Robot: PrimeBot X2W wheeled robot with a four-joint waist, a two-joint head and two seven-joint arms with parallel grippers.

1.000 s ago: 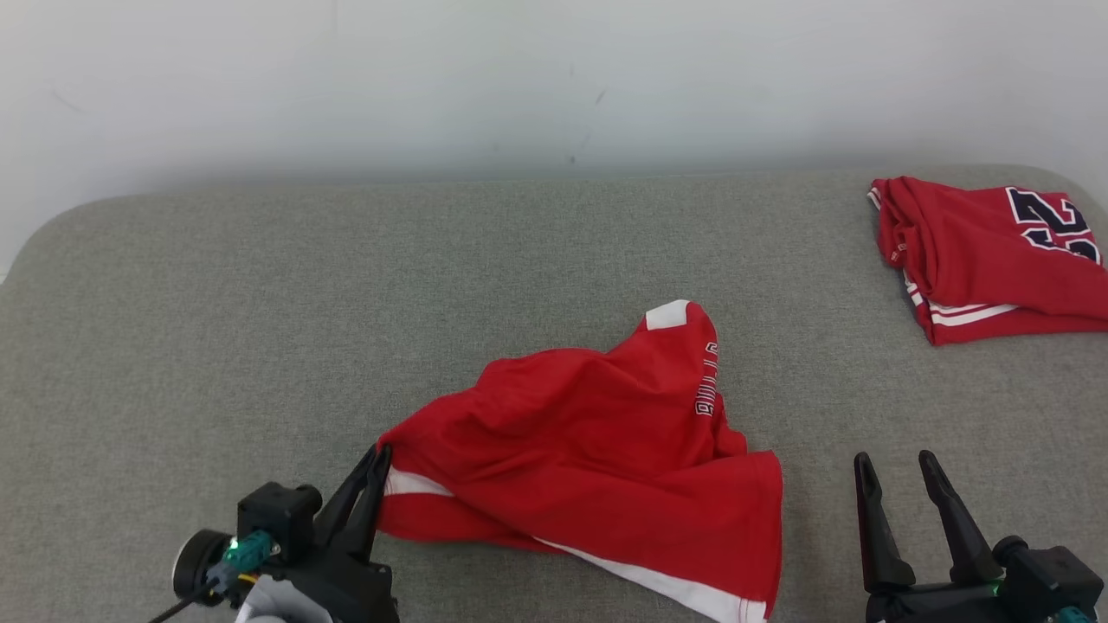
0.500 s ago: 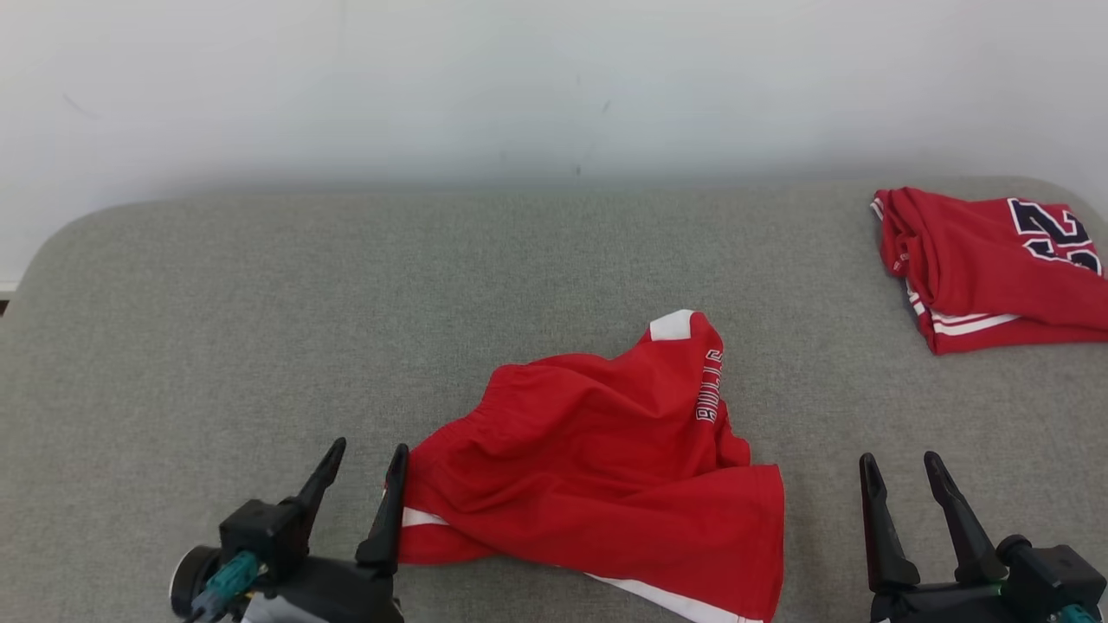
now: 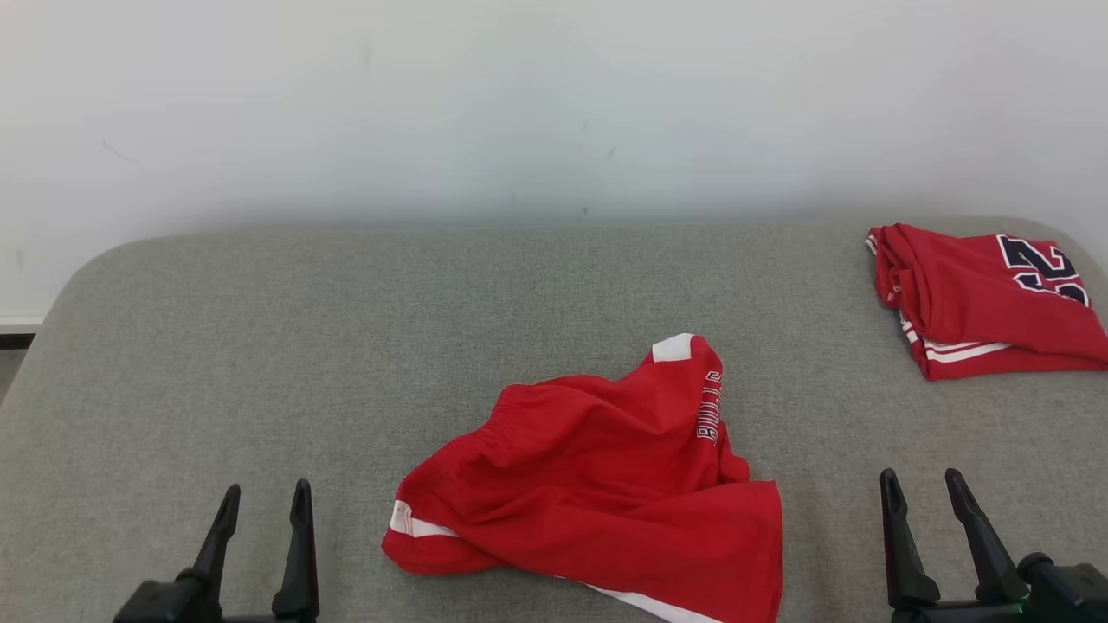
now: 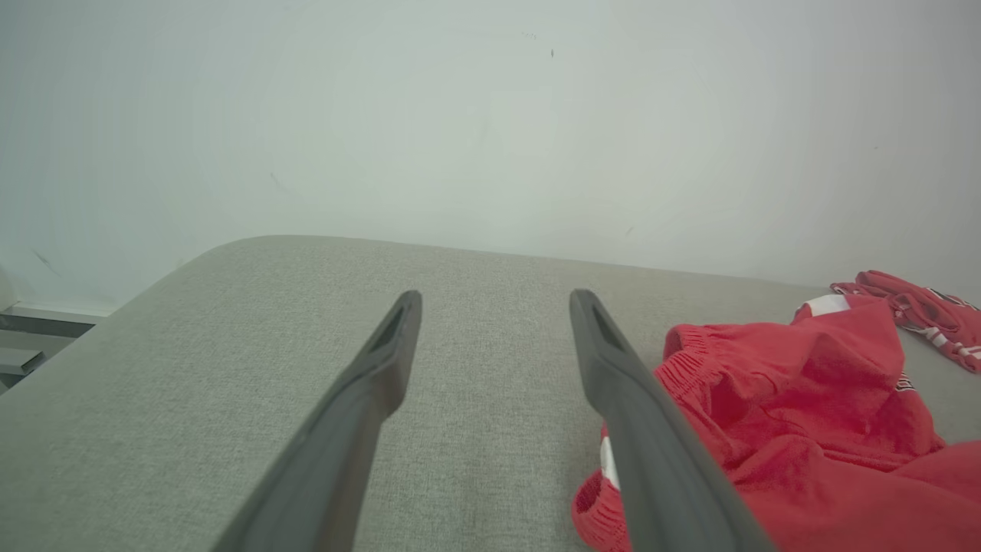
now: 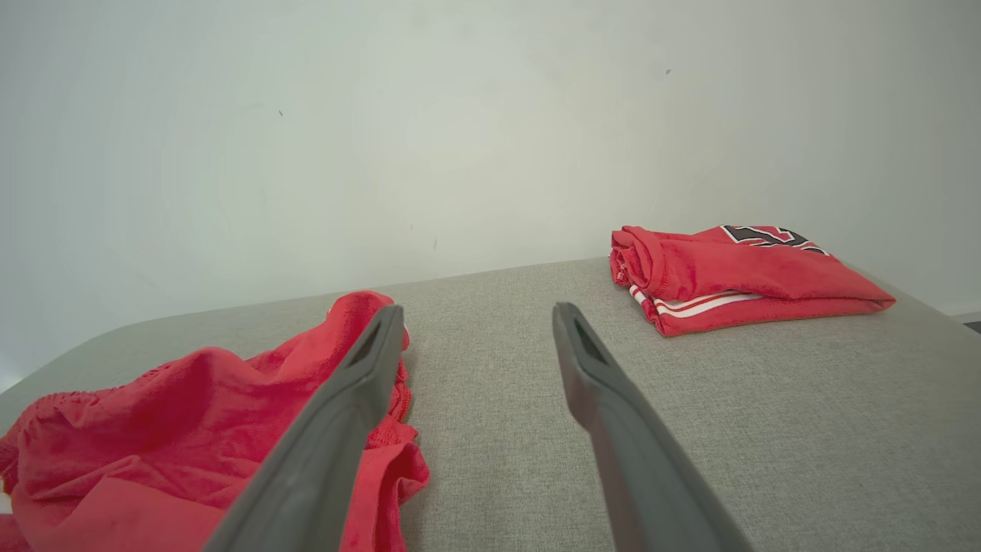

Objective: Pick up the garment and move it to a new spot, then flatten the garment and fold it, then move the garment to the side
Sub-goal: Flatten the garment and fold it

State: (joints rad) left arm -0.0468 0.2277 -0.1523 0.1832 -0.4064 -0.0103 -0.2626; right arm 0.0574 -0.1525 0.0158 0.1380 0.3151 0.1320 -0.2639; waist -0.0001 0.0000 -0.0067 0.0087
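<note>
The garment (image 3: 597, 484) is a crumpled pair of red shorts with white trim and white lettering, lying in a heap at the front middle of the grey padded surface (image 3: 260, 346). My left gripper (image 3: 267, 487) is open at the lower left, a short gap left of the shorts' striped hem, holding nothing. In the left wrist view the garment (image 4: 805, 429) lies just right of the open left gripper (image 4: 497, 295). My right gripper (image 3: 919, 474) is open at the lower right, clear of the cloth. In the right wrist view the garment (image 5: 176, 429) lies left of the right gripper (image 5: 477, 308).
A folded red jersey (image 3: 987, 303) with a dark number lies at the far right corner, also seen as the folded jersey (image 5: 736, 276) in the right wrist view. A pale wall stands behind the surface, whose rounded left edge drops off.
My left gripper opened, let go of the garment's striped hem and drew back to the left. The garment stayed crumpled. The head camera tilted, so the whole scene sits lower.
</note>
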